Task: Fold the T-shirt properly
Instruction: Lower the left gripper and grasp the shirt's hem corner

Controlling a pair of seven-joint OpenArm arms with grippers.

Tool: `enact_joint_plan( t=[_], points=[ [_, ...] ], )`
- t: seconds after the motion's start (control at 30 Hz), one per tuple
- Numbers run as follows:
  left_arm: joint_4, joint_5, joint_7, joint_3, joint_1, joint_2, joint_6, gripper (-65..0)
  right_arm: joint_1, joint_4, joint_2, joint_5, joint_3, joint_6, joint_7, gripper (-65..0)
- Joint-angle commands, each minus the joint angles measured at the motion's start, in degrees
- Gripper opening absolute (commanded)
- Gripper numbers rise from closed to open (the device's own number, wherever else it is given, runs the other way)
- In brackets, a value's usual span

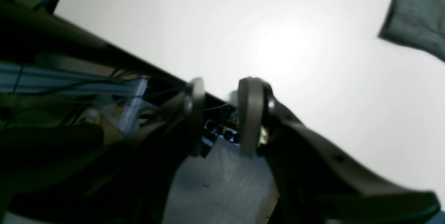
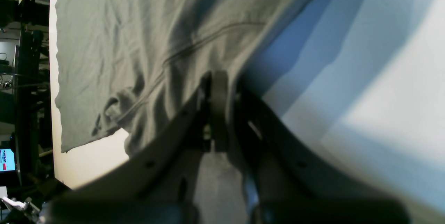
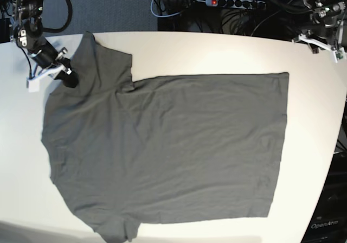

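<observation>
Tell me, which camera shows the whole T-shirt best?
The base view: the T-shirt lies spread across the table, fully visible. The right wrist view shows only a wrinkled section; the left wrist view only a corner.

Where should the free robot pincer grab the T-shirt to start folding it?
Probably the far hem corner of the T-shirt, nearest the open left pincer. It lies flat at the table's edge, so come from above and pinch the corner. The right pincer looks shut on the sleeve end.

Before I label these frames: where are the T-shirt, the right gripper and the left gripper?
T-shirt [image 3: 173, 145], base view, middle of body.
right gripper [image 2: 217, 88], right wrist view, closed fingertips on fabric.
left gripper [image 1: 222, 112], left wrist view, between parted fingertips.
</observation>
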Motion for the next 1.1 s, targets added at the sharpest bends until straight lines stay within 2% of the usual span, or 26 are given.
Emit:
enact_joint_plan(
  t=[0.0, 0.07, 0.13, 0.17, 0.3, 0.33, 0.37, 0.53, 0.67, 0.77, 0.8, 0.93, 1.07],
  points=[
    [0.69, -0.65, -1.06, -0.19, -0.11, -0.59, 0.23, -49.2, 0.09, 0.44, 0.59, 0.36, -0.01, 0.19, -0.72, -64.7],
    [0.69, -0.38, -1.06, -0.28, -0.19, -0.5, 0.23, -51.0, -0.09, 0.35, 0.59, 0.36, -0.01, 0.19, -0.72, -64.7],
    [0.69, -0.21, -0.53, -0.19, -0.28, -0.5, 0.23, -48.9, -0.26, 0.44, 0.59, 0.36, -0.01, 0.19, -0.72, -64.7],
    [0.69, -0.12, -0.53, 0.07, -0.02, -0.5, 0.23, -45.6, -0.26, 0.44, 0.59, 0.36, -0.01, 0.19, -0.72, -64.7],
    [0.61, -0.82, -1.15, -0.01, 0.6, -0.24, 0.23, -23.5, -0.35, 0.44, 0.59, 0.36, -0.1, 0.19, -0.72, -64.9],
    [0.61, -1.0, -1.15, -0.19, 0.6, -0.06, 0.23, -19.5, -0.35, 0.44, 0.59, 0.36, -0.1, 0.19, -0.72, -64.9],
    [0.61, -1.88, -1.15, -0.28, 0.42, -0.06, 0.23, -18.5, -0.35, 0.44, 0.59, 0.36, -0.1, 0.19, -0.72, -64.9],
    [0.61, -5.22, -0.45, 0.34, -0.11, -0.5, 0.23, -29.9, -0.35, 0.44, 0.59, 0.36, -0.1, 0.19, -0.63, -64.9],
    [0.52, -5.66, -0.36, 2.18, -1.16, -0.5, 0.23, -30.2, 0.0, 0.44, 0.33, -2.45, -0.01, 0.19, -0.72, -64.9],
    [-0.54, -9.18, 2.81, 3.5, -0.72, -0.68, 0.23, -30.2, 0.0, 0.27, 0.24, -3.15, -0.01, 0.19, -0.55, -64.9],
    [-1.42, -11.11, 3.86, 3.94, -0.11, -1.56, 0.23, -30.2, 0.0, 0.27, 0.24, -3.15, -0.01, 0.19, -0.55, -64.9],
    [-8.01, -24.03, 8.61, 10.53, 3.85, -9.2, 0.23, -30.4, 0.09, 0.18, 0.33, -3.15, 0.08, 0.19, -0.46, -64.9],
    [-16.54, -37.75, 7.91, 16.16, 7.19, -16.59, 0.23, -30.6, 0.09, 0.18, 0.5, -3.15, 0.08, 0.19, -0.28, -64.9]
  ],
)
